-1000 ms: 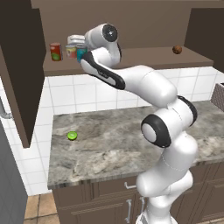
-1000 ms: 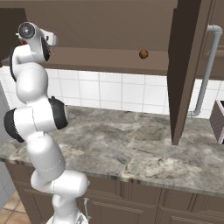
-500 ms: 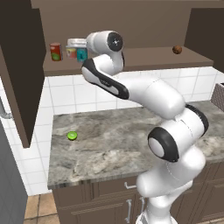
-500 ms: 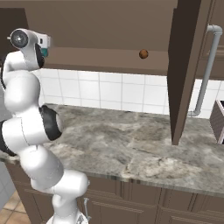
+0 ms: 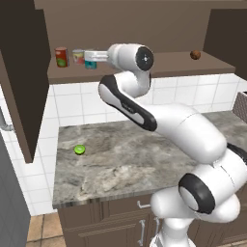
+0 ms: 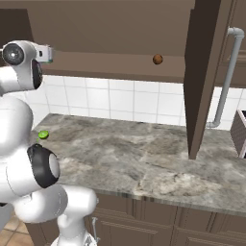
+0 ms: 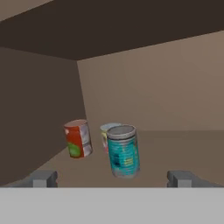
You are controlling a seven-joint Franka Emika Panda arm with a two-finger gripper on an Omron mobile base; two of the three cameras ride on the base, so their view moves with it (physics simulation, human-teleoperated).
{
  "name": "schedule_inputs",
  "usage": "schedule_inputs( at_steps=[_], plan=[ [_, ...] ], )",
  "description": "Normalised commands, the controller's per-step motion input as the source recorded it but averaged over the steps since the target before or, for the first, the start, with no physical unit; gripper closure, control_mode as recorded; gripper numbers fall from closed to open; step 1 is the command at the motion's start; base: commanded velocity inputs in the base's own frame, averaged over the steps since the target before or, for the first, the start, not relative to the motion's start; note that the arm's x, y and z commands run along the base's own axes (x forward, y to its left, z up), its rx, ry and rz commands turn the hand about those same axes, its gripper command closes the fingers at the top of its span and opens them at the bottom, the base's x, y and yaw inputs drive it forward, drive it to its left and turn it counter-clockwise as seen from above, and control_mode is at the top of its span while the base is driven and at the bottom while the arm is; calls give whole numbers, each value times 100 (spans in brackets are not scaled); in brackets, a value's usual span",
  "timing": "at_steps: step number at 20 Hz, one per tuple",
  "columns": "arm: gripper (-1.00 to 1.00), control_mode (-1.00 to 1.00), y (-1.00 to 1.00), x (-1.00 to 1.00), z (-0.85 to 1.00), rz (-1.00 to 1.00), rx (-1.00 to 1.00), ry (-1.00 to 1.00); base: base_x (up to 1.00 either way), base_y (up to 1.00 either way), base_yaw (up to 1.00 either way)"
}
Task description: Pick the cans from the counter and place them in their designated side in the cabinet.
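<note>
The teal-blue can (image 7: 123,151) hides most of the banded can (image 7: 106,131).

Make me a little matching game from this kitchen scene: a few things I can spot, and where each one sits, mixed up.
Things:
1. teal can
2. tall red can
3. lime half
4. small brown ball

Places:
A. on the stone counter, near its left end
B. far right end of the cabinet shelf
C. leftmost of the cans on the shelf
D. on the shelf, right in front of the open gripper

Pairs: 1-D, 2-C, 3-A, 4-B
</note>
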Motion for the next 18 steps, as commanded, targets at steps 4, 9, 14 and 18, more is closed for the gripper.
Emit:
schedule_inputs(
  at_steps=[4, 9, 14, 18],
  plan=[
    [-100, -100, -47, -85, 0, 0, 0, -1, 0, 0, 0],
    [-100, -100, -49, -85, 0, 0, 0, 0, 0, 0, 0],
    [-100, -100, -46, -83, 0, 0, 0, -1, 0, 0, 0],
    [-100, -100, -44, -79, -2, 0, -2, 0, 0, 0, 0]
  ],
)
